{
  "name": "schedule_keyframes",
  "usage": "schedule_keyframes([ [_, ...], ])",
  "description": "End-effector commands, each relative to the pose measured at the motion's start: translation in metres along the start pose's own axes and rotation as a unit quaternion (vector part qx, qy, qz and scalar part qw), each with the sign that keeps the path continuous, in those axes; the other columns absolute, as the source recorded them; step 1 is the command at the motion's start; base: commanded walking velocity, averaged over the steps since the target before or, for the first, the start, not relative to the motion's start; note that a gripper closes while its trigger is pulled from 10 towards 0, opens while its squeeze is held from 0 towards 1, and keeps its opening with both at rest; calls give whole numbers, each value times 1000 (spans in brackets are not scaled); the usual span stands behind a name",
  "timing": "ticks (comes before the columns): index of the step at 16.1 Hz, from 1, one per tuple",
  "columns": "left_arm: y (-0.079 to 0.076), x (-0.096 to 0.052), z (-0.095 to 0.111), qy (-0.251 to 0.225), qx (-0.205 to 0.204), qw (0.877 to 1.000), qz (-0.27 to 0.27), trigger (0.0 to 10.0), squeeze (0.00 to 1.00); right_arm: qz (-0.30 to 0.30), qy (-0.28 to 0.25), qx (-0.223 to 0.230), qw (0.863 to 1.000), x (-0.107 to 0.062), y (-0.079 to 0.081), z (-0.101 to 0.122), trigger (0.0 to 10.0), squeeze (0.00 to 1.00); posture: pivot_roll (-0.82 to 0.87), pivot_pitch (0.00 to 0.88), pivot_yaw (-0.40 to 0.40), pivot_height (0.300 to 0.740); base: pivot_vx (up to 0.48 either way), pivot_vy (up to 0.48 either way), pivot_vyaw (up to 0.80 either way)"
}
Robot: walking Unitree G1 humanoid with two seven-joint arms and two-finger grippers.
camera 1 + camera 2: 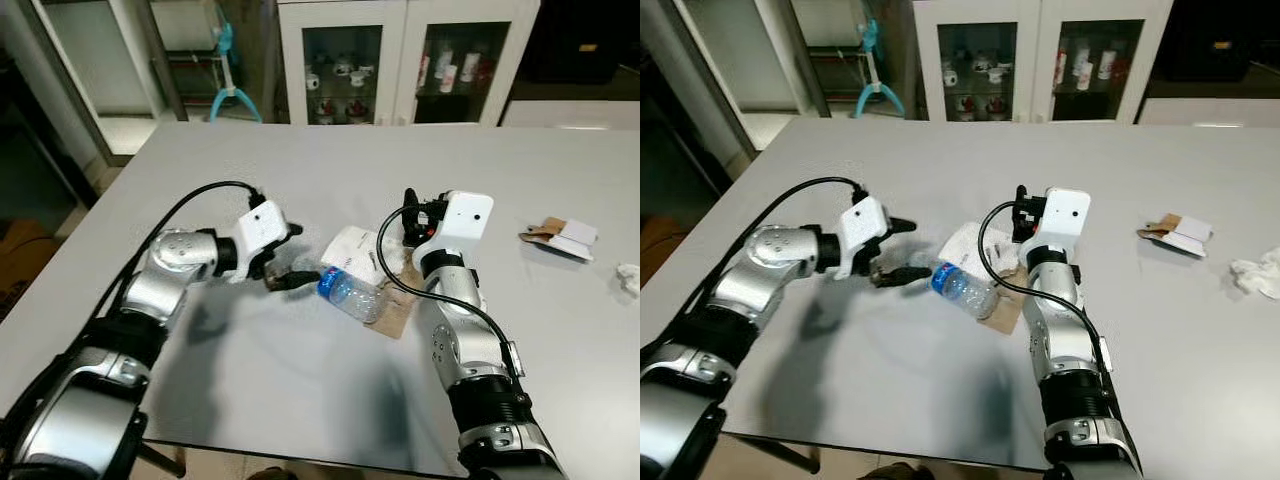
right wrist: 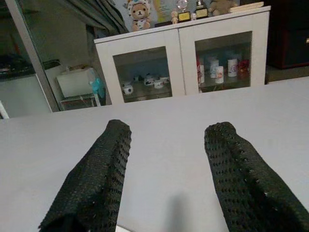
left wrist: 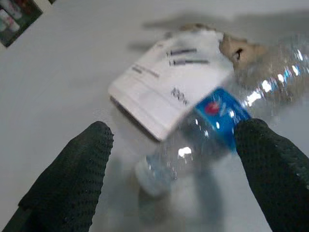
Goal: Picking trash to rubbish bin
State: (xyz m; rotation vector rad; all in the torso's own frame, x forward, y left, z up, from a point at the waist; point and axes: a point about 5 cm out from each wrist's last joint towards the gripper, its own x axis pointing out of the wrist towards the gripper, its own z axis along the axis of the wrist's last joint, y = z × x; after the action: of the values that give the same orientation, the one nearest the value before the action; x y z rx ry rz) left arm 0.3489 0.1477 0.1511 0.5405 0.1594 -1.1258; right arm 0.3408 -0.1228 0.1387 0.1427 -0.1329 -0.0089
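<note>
A clear plastic bottle point(image 1: 350, 292) with a blue label lies on its side on the grey table point(image 1: 250, 390). Its cap end points toward my left gripper point(image 1: 297, 256). That gripper is open, with one finger on each side of the bottle's neck point(image 3: 154, 171) and apart from it. Behind the bottle lies a white printed packet point(image 1: 352, 248), and a brown paper scrap point(image 1: 397, 312) sits under the bottle's far end. My right gripper point(image 1: 410, 220) is open and holds nothing. It hovers just right of the packet and points toward the far cabinet point(image 2: 183, 58).
A torn cardboard piece with a white flap point(image 1: 560, 238) and a crumpled tissue point(image 1: 628, 278) lie at the table's right side. A white glass-door cabinet point(image 1: 400, 60) stands beyond the far edge. Bare table surface spreads in front of the arms.
</note>
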Motion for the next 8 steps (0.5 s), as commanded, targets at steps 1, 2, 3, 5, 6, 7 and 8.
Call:
schedule_keyframes([
  [1,-2,-3,-4,12,13,1000,-11,10000,0,1,-2,5,1000,2,3,1,10000,0,92,0,93,740,0,0,0],
  [2,-4,-5,-8,18,14,1000,-11,10000,0,2,-1,5,1000,3,3,1,10000,0,91,0,98,740,0,0,0],
  [3,-1,-5,-11,15,1,1000,27,10000,0,3,-2,5,1000,3,4,1,10000,0,90,0,104,740,0,0,0],
  [5,-27,15,-19,-38,-175,975,132,10000,0,3,-5,5,1000,2,4,2,10000,0,94,0,114,740,0,0,0],
  [6,-64,12,-18,-53,-150,986,47,10000,0,3,-6,5,1000,1,4,2,10000,0,108,0,108,740,0,0,0],
  [7,-87,3,-16,-73,-138,988,9,10000,0,2,-6,7,1000,1,4,3,10000,0,123,2,102,740,0,0,0],
  [8,-80,-2,-16,-91,-165,980,64,10000,0,3,-4,8,1000,0,4,1,10000,0,127,10,95,740,0,0,0],
])
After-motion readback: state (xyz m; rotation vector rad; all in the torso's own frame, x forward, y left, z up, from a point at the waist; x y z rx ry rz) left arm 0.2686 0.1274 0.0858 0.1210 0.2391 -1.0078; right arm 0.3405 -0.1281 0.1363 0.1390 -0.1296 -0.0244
